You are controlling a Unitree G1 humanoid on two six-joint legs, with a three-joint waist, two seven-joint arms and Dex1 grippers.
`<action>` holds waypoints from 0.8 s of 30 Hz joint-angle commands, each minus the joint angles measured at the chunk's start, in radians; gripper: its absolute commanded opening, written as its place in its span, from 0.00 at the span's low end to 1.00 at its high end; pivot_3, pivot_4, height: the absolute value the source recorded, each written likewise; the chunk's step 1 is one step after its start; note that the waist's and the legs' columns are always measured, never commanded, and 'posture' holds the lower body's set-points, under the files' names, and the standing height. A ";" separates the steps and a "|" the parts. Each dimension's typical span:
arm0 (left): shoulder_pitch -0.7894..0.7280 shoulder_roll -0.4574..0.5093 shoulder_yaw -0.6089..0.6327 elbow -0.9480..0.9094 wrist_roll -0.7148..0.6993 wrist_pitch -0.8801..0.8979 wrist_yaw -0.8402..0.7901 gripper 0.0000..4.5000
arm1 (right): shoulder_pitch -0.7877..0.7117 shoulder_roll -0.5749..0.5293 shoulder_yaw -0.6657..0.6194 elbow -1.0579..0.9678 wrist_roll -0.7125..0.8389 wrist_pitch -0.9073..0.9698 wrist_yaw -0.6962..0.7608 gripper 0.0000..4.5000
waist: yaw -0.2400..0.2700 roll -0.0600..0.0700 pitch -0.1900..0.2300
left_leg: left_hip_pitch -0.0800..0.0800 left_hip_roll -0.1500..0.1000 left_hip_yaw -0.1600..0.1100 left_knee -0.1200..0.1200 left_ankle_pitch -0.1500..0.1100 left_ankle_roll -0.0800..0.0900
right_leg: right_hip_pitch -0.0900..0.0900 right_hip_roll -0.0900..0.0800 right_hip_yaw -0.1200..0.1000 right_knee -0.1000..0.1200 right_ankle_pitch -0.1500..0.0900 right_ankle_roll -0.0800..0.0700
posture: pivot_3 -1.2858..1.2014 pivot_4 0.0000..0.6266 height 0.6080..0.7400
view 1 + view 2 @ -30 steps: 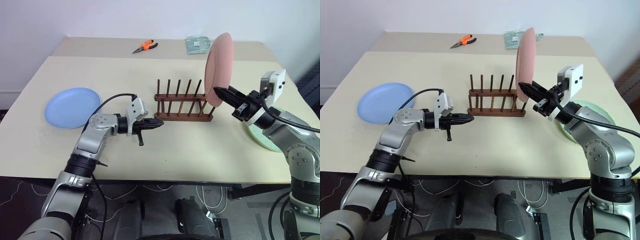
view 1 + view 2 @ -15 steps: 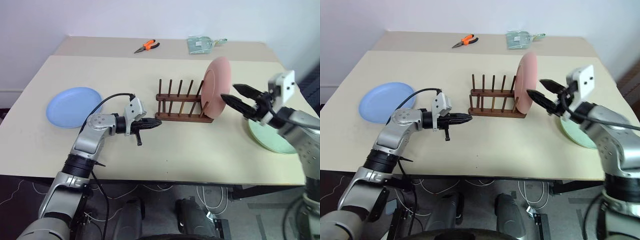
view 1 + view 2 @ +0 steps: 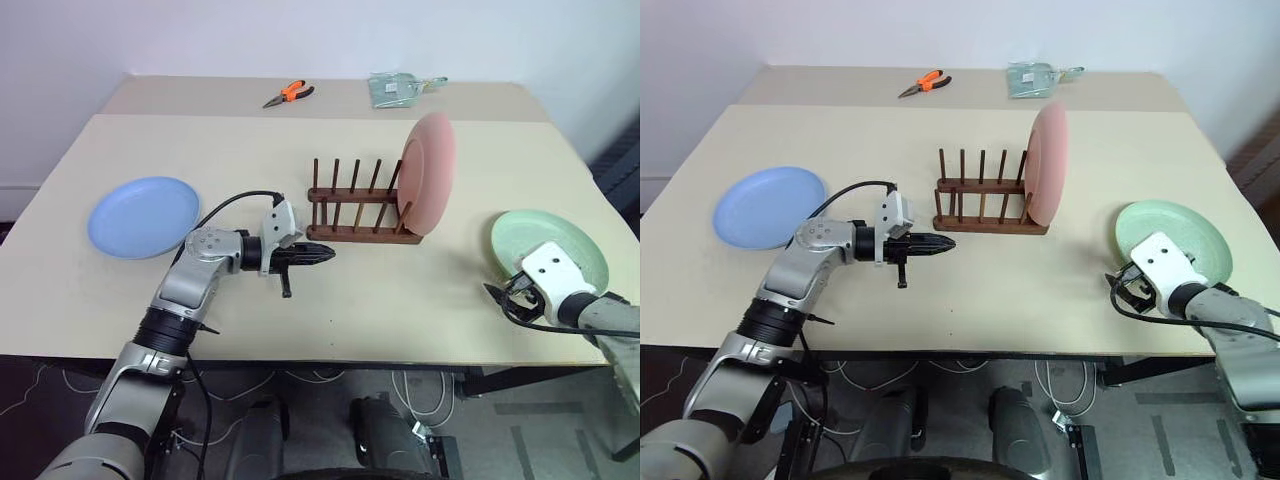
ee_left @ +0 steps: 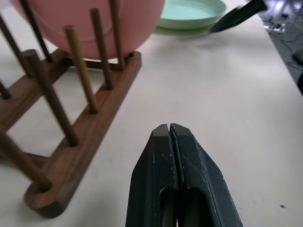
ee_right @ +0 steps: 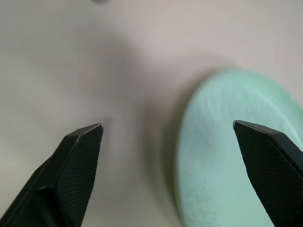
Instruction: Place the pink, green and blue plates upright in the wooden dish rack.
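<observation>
While the pink plate [image 3: 428, 174] stands upright in the rack [image 3: 362, 211] at centre, right gripper [image 5: 170, 156], jaws released, nears the green plate [image 3: 549, 248] lower right; grasping its rim comes next. Left gripper [image 3: 322, 256] clenched, empty; blue plate [image 3: 144, 214] flat at left on the desk [image 3: 400, 300].

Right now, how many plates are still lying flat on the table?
2. The blue plate lies flat at the table's left side; the green plate lies flat at the right. The pink plate already stands upright at the right end of the wooden dish rack.
</observation>
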 commanded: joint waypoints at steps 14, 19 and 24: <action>-0.005 0.026 0.042 -0.018 -0.005 -0.025 0.027 0.00 | -0.161 -0.051 -0.105 -0.134 -0.118 -0.123 -0.023 0.00 | -0.002 0.001 0.000 | 0.000 0.000 0.000 0.000 0.000 0.000 | 0.000 0.000 0.000 0.001 0.000 0.000 | 0.52 0.24 0.90; -0.018 0.045 0.081 0.035 -0.001 -0.063 0.060 0.00 | -0.480 0.042 -0.207 -0.249 0.138 -0.002 -0.044 0.00 | -0.004 0.001 0.001 | 0.000 0.000 0.000 -0.001 0.000 0.000 | -0.001 0.000 0.000 0.001 0.000 0.000 | 0.52 0.24 0.90; -0.021 0.061 0.099 0.071 -0.001 -0.077 0.066 0.00 | -0.727 0.275 -0.270 -0.392 0.750 0.225 -0.154 0.00 | 0.000 -0.001 0.000 | 0.000 0.002 -0.002 -0.001 0.000 0.000 | 0.000 0.001 -0.002 0.002 0.002 0.004 | 0.52 0.24 0.90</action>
